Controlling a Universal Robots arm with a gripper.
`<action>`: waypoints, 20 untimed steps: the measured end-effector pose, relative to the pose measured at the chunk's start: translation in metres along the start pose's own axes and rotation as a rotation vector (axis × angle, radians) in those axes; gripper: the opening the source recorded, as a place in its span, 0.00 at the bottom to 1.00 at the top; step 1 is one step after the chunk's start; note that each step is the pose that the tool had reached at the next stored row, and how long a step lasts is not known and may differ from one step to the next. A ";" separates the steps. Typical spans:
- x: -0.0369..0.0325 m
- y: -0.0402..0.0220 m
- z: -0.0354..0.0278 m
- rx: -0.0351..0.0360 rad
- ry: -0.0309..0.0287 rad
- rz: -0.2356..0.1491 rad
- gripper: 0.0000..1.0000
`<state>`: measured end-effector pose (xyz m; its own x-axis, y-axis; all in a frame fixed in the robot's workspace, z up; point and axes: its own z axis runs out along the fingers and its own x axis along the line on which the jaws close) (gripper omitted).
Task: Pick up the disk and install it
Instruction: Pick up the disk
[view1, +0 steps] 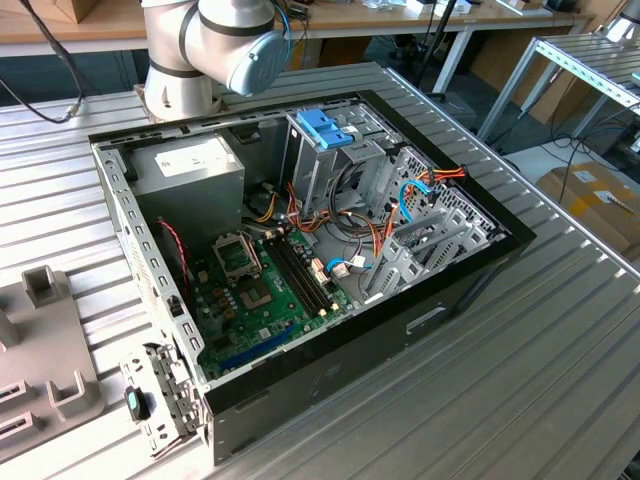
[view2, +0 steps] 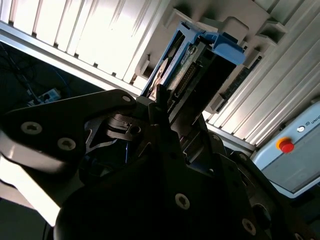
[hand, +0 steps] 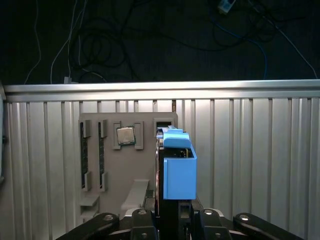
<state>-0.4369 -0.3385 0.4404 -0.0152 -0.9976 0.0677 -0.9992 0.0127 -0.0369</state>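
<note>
My claw (hand: 172, 212) is clamped on the disk (hand: 179, 172), gripping its near end from both sides. In both wrist views the disk stands on edge in its light-blue carrier and juts straight out past my fingertips. Beyond it a grey holder plate (hand: 127, 170) lies on the ribbed bench (hand: 250, 160). I cannot tell whether the disk touches the plate. In the exterior view the open computer case (view1: 300, 270) sits on the bench.

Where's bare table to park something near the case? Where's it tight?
Free: ribbed table on the exterior view's right of the case, down to the near edge; a narrow strip between case and fixture. Crowded: inside the case, cables and drive cage fill it; the fixture takes the exterior view's left. Fingers hold the disk at the fixture.
</note>
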 end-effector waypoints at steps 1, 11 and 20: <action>0.0000 0.0000 -0.0006 0.0000 0.0000 0.000 0.35; -0.0007 -0.0004 -0.0105 0.0002 0.0000 0.000 0.35; -0.0015 -0.0004 -0.0127 0.0000 0.0001 0.000 0.35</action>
<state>-0.4369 -0.3361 0.4530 -0.0152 -0.9976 0.0677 -0.9992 0.0127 -0.0369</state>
